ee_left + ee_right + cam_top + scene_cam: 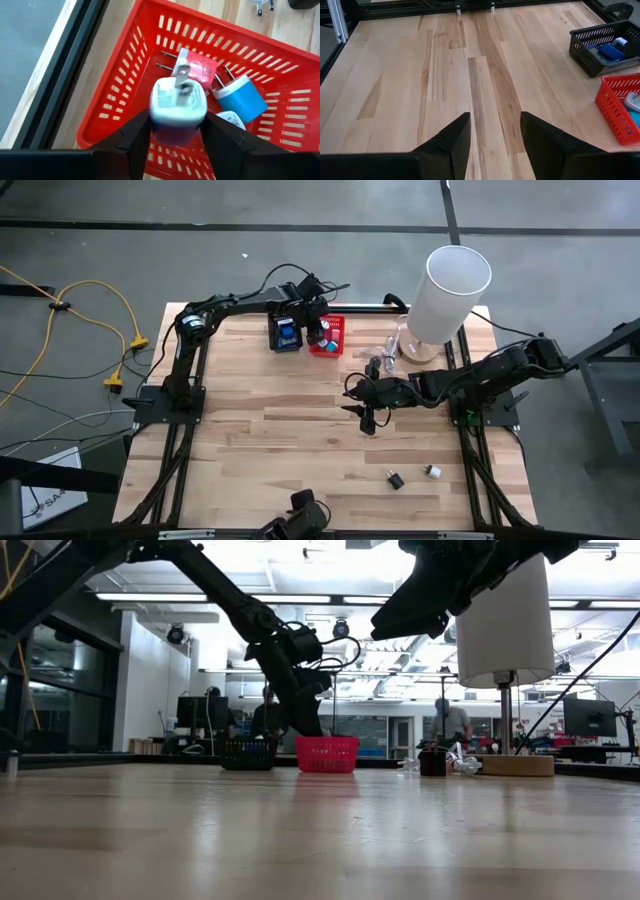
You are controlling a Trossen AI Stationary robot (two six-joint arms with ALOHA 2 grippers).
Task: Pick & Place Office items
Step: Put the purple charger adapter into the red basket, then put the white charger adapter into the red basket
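Over the red basket (125,95) holding a blue plug (244,97), the left gripper's (176,131) jaws bracket a white charger (178,100), grip unclear; the right gripper's (495,131) jaws hang released.

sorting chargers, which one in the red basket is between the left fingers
The white charger, prongs up, between the left fingers; the blue one lies on the red basket floor.

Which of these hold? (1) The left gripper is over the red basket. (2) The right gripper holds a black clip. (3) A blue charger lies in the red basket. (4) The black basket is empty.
1. True: the left gripper is above the red basket, a white charger between its fingers.
2. False: the right gripper is open, with nothing in it, over bare table.
3. True: the blue charger lies inside.
4. False: the black basket holds blue items.
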